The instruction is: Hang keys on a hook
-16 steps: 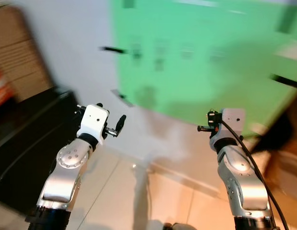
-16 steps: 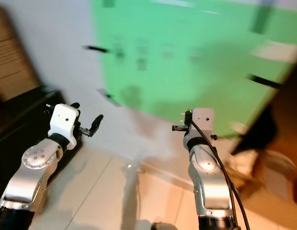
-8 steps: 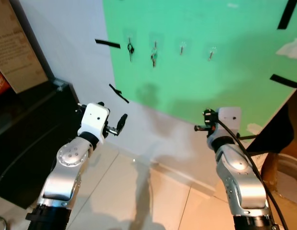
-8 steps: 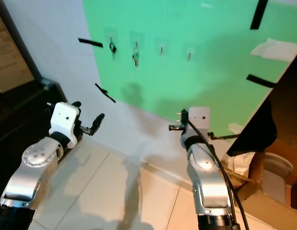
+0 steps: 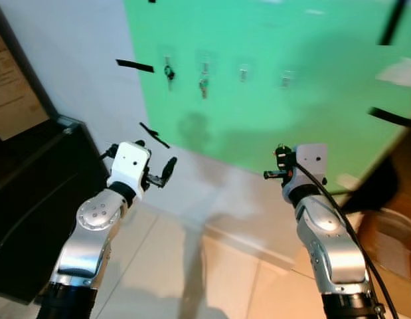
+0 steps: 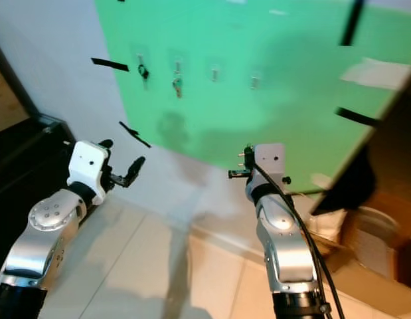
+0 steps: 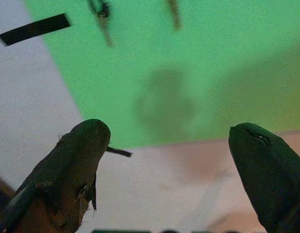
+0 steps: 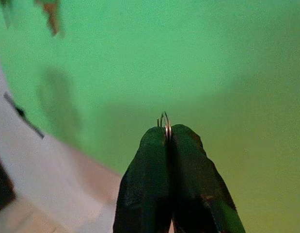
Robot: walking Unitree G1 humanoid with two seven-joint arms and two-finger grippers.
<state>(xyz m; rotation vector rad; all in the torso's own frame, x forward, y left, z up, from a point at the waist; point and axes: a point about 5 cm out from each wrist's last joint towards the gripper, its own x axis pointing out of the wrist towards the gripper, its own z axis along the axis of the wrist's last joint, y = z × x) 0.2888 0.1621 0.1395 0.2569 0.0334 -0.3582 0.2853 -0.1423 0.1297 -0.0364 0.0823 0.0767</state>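
A green board (image 5: 291,86) on the wall carries a row of small hooks. Keys hang on the two left hooks (image 5: 168,70) (image 5: 204,84). The two right hooks (image 5: 243,72) (image 5: 285,80) are bare. My right gripper (image 5: 271,174) is raised in front of the board's lower edge, below the bare hooks and well short of them. It is shut on a thin metal key ring (image 8: 164,120) that pokes out between its fingertips. My left gripper (image 5: 166,170) is held up near the board's lower left corner, open with nothing in it (image 7: 169,136).
A black cabinet (image 5: 32,193) stands at the left against the white wall. Strips of black tape (image 5: 134,65) hold the board's edges. Cardboard boxes and a pale bucket (image 5: 394,232) sit at the right. Beige floor tiles (image 5: 192,279) lie below.
The picture was blurred a second ago and has since sharpened and shifted a little, so the camera moved. Both arms have moved too, with the right gripper still shut on the ring.
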